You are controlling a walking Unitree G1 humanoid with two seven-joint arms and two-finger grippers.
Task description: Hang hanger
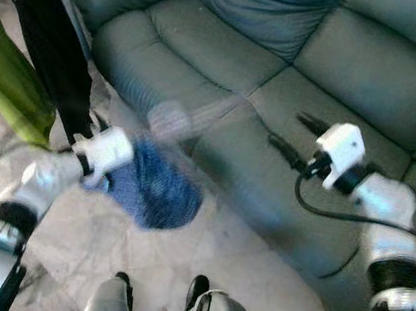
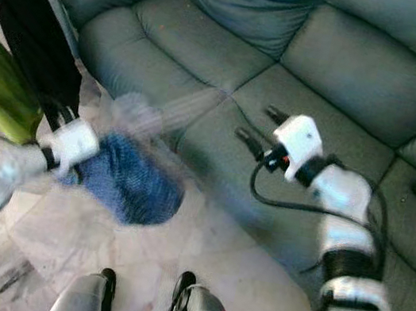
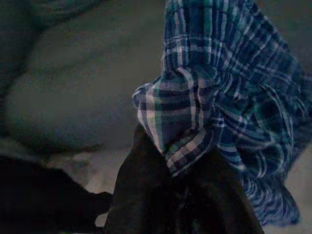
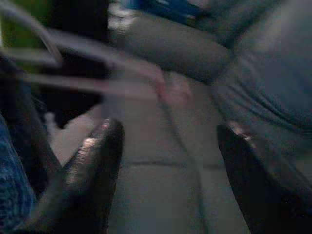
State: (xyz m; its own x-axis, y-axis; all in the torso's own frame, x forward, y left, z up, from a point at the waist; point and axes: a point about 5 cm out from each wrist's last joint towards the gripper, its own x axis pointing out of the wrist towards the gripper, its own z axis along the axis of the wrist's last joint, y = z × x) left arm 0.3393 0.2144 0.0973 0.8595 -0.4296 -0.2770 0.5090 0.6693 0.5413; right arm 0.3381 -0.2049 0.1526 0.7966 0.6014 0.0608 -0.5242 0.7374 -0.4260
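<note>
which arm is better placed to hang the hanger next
Left, probably. The left gripper is shut on the blue plaid garment with its blurred hanger, near the hanging clothes. The right gripper is open and holds nothing, over the sofa.

hanger motion-blurred (a pale smear), left pincer fingertips hidden
</note>
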